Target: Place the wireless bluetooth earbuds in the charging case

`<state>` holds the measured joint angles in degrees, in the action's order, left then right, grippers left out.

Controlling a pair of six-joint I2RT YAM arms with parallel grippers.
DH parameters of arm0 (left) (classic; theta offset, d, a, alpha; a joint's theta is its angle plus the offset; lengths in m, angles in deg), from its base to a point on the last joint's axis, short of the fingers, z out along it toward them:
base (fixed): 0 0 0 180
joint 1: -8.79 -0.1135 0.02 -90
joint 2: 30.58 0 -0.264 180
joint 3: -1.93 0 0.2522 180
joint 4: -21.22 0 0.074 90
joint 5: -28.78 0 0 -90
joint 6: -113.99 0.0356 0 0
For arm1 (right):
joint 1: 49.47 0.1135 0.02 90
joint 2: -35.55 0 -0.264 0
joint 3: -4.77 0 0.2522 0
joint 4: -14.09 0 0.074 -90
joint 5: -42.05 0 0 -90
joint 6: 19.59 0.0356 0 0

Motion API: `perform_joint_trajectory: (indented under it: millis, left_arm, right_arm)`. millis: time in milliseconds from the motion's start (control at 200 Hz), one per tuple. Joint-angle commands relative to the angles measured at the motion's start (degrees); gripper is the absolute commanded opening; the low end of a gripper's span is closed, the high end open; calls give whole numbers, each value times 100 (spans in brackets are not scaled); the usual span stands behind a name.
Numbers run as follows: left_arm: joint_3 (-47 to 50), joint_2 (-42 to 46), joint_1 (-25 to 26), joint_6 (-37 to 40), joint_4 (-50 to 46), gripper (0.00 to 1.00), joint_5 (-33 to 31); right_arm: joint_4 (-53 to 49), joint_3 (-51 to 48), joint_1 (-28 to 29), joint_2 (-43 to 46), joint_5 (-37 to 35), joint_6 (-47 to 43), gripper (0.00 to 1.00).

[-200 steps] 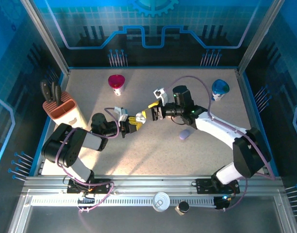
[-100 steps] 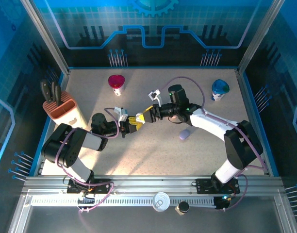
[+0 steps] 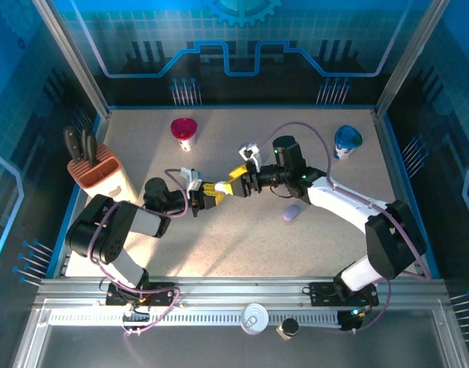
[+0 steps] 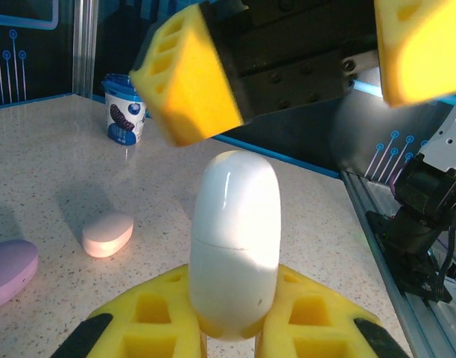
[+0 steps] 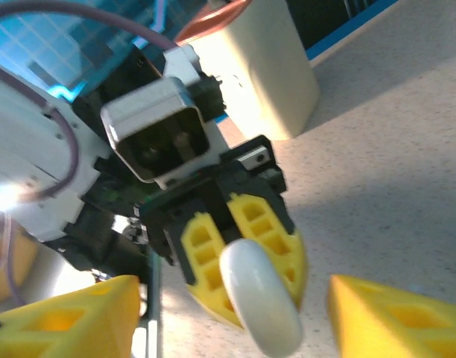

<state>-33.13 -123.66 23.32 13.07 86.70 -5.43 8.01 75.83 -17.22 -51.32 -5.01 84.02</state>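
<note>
Handover stage of the earbud task, seen from above and from both wrists. The left gripper [image 3: 211, 195] is clamped on the lower half of a white charging case [image 4: 234, 246], holding it upright between its yellow pads [image 4: 146, 321], clear of the table [image 3: 242, 238] near its middle. The right gripper [image 3: 236, 181] faces it with jaws spread wide, one yellow finger to each side of the case's upper half and neither touching it.

A fine seam runs around the middle of the case, and the lid appears fully closed. What lies inside is hidden, so whether any wireless bluetooth earbuds are seated there cannot be told.

A pink oval case [image 4: 107, 233] and a purple oval case [image 4: 8, 272] lie shut on the table, well apart from the grippers. A blue yogurt cup [image 4: 125, 112] stands farther back.

Judged progress: early. The case is presented and steadied, but nothing indicates an insertion. Remaining, probably: close the right fingers on the lid, open it against the left hold, fetch the earbuds, seat each in its socket, and shut the lid.
</note>
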Motion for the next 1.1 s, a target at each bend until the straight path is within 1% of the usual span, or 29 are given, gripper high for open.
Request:
perform_joint_trajectory:
  millis: [0,65,140,205,295,465,510,560,680,740,795,840,870,875,885,890,915,1091]
  left_arm:
    - [-117,59,-20,-213,110,10,134]
    - [-132,80,-20,-291,110,10,191]
    - [-144,79,-11,-322,111,9,208]
    - [-141,79,-2,-332,109,10,214]
    - [-138,79,-2,-345,109,10,230]
    - [-109,80,-2,-297,109,10,211]
    - [-110,66,-2,-280,109,10,204]
    - [-108,55,-2,-258,109,13,187]
    - [-122,44,-2,-197,109,34,180]
    - [-116,49,-2,-134,110,46,121]
    - [-70,64,-11,-52,109,53,2]
    - [-16,107,-7,48,110,65,-104]
    - [31,143,-12,130,109,81,-204]
    - [43,151,-12,150,109,89,-219]
    - [57,163,-11,199,109,96,-236]
    - [65,169,-7,224,109,98,-240]
    - [114,214,-11,375,107,99,-272]
    - [489,547,-5,1417,109,99,-687]
  right_arm:
    - [-459,-12,122,148,-477,-973,71]
    - [-681,62,247,112,-572,-1322,70]
    - [-810,188,332,-10,-620,-1443,65]
    - [-794,279,343,-143,-525,-1351,57]
    - [-723,343,352,-272,-378,-1265,49]
    - [-701,326,339,-230,-374,-1272,28]
    - [-729,326,336,-200,-369,-1276,23]
    - [-759,305,335,-159,-366,-1293,21]
    - [-665,200,288,-43,-451,-1225,18]
    - [-526,113,249,15,-499,-1113,17]
    - [-387,2,193,67,-579,-996,17]
    - [-257,-95,130,111,-658,-895,16]
    - [-202,-158,96,141,-741,-808,16]
    - [-195,-171,83,142,-759,-794,16]
    - [-190,-187,70,146,-815,-758,15]
    - [-180,-194,66,149,-841,-738,15]
    - [-188,-228,30,161,-980,-656,15]
    - [-366,-386,-139,52,-1847,-154,15]
